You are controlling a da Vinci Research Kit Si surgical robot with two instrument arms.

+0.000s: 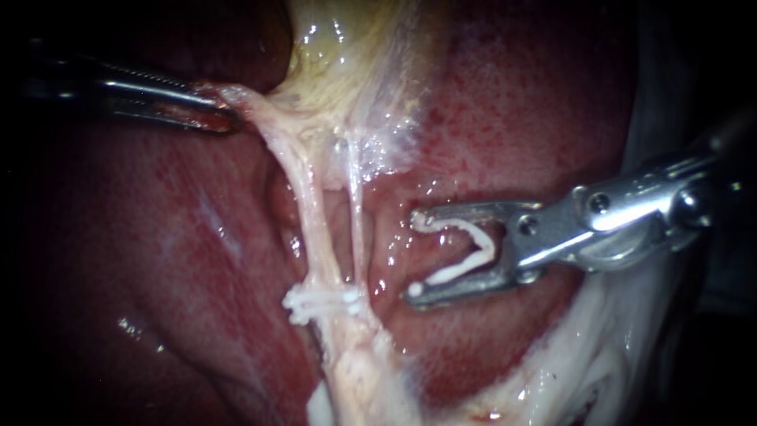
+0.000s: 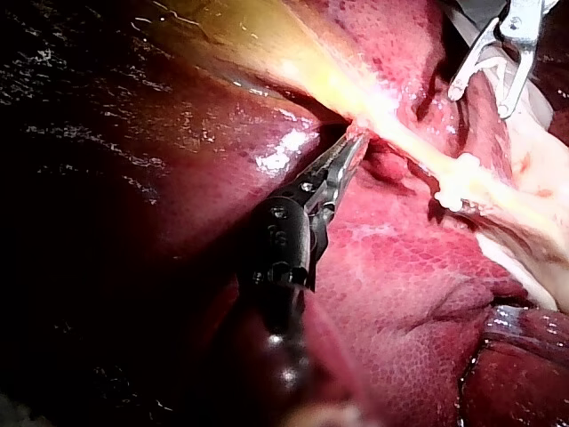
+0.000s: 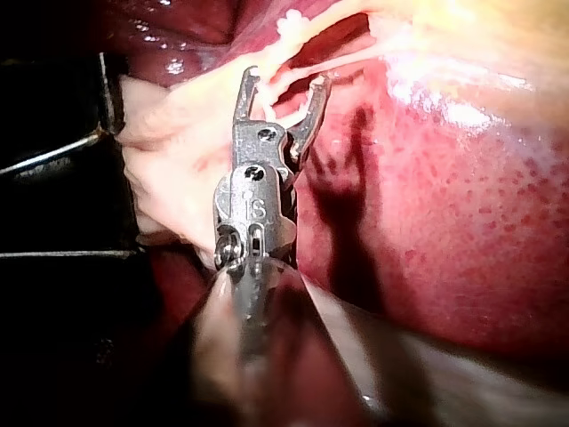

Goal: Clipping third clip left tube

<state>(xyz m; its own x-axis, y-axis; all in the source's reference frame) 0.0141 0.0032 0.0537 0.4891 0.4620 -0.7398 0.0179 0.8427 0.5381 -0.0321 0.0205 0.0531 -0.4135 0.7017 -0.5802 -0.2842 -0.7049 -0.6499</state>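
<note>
My silver right instrument (image 1: 414, 254) carries an open white V-shaped plastic clip (image 1: 473, 251) between its wide-spread jaws, and both jaws touch it. The pale pink left tube (image 1: 313, 213) lies apart from the jaw tips, beyond the thinner right tube (image 1: 356, 225). My dark left instrument (image 1: 225, 118) seems to pinch pale stringy tissue (image 1: 252, 102) above the tubes.

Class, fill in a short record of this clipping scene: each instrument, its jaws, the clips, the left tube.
Left instrument: jaws shut on pale tissue, held taut.
Right instrument: jaws wide, carrying loaded clip, clear of the left tube.
Placed clips: white, low on the left tube; number unclear.
Left tube: bare above them.
Background: liver.
</note>
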